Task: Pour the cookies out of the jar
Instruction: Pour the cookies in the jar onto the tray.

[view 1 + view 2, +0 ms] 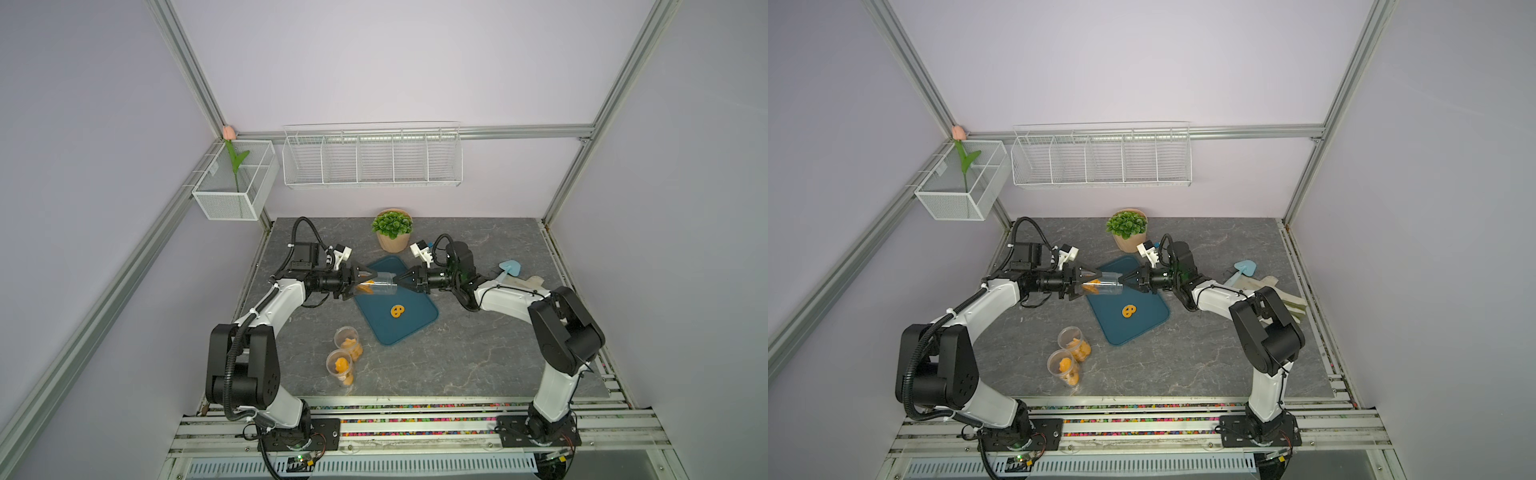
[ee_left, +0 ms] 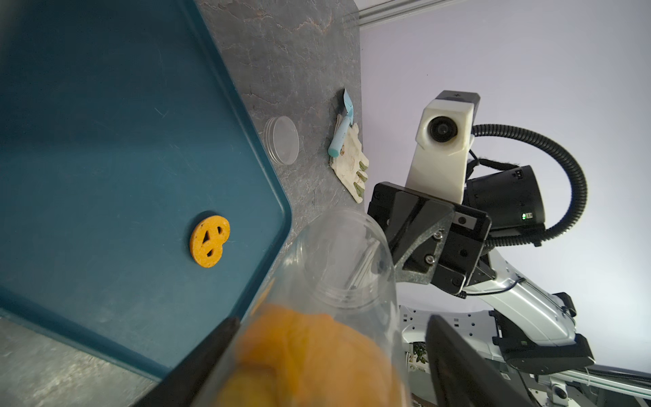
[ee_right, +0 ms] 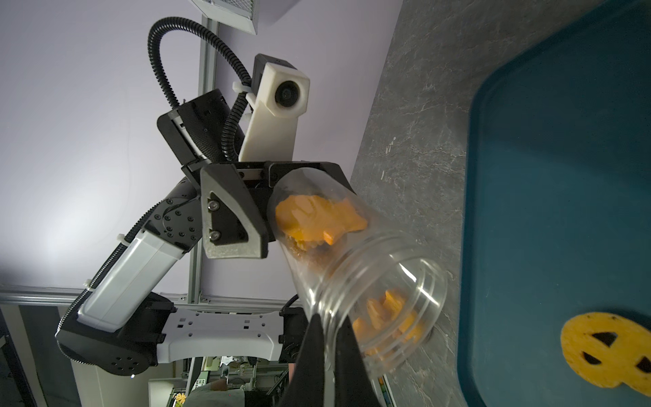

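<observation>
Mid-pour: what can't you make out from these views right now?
- Whether the left gripper grips the jar: tiny in both top views, fingers blurred in left wrist view.
- How many cookies it holds: they overlap in the right wrist view.
- Number of pieces in the standing jars: too small in both top views.
- Clear lid: hidden by the right arm in both top views.

One jar [image 1: 383, 286] is counted over the single tray [image 1: 400, 329], and two more jars [image 1: 347, 337] near it. One cookie [image 1: 397, 311] is seen on the tray, one lid [image 2: 281, 140] beside it.
</observation>
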Robot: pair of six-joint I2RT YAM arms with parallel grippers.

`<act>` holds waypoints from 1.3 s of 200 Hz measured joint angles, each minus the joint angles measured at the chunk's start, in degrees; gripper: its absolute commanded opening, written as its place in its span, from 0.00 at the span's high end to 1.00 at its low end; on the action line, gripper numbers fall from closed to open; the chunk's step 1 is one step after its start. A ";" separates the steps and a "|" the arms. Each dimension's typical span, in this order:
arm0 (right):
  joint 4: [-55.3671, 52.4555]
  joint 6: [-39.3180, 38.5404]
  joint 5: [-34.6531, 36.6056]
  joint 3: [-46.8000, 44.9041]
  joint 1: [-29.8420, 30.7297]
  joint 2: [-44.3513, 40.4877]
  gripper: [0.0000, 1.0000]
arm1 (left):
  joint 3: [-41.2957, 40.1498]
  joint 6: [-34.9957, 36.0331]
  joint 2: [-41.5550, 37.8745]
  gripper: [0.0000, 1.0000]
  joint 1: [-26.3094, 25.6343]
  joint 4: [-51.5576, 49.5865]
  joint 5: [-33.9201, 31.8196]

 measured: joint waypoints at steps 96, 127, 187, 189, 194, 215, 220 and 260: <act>-0.07 0.28 -0.20 -0.50 -0.76 -0.24 0.69 | -0.66 -1.22 -0.04 0.41 0.61 1.62 0.46; -7.98 -2.84 1.01 -0.92 -1.11 -0.83 0.30 | -0.61 1.01 -0.55 0.41 0.87 -0.46 0.04; -39.60 -22.23 8.61 4.76 -2.62 -10.78 0.19 | 4.28 7.76 1.27 0.42 0.94 -9.40 -6.80; -40.28 -22.73 8.74 4.96 -2.64 -11.17 0.18 | 4.39 7.85 1.42 0.42 0.94 -9.42 -6.82; -41.48 -23.74 9.11 5.29 -2.64 -12.20 0.18 | 4.66 7.98 1.92 0.42 0.87 -9.57 -7.15; -45.35 -26.64 10.12 5.49 -2.62 -15.28 0.18 | 6.64 10.27 4.22 0.42 0.00 -12.44 -10.16; -45.94 -27.02 10.23 5.49 -2.64 -15.56 0.18 | 7.10 10.64 4.72 0.42 -0.24 -12.90 -10.51; -49.77 -28.76 11.23 4.61 -2.64 -15.80 0.18 | 9.60 13.84 5.35 0.42 -2.84 -16.98 -16.13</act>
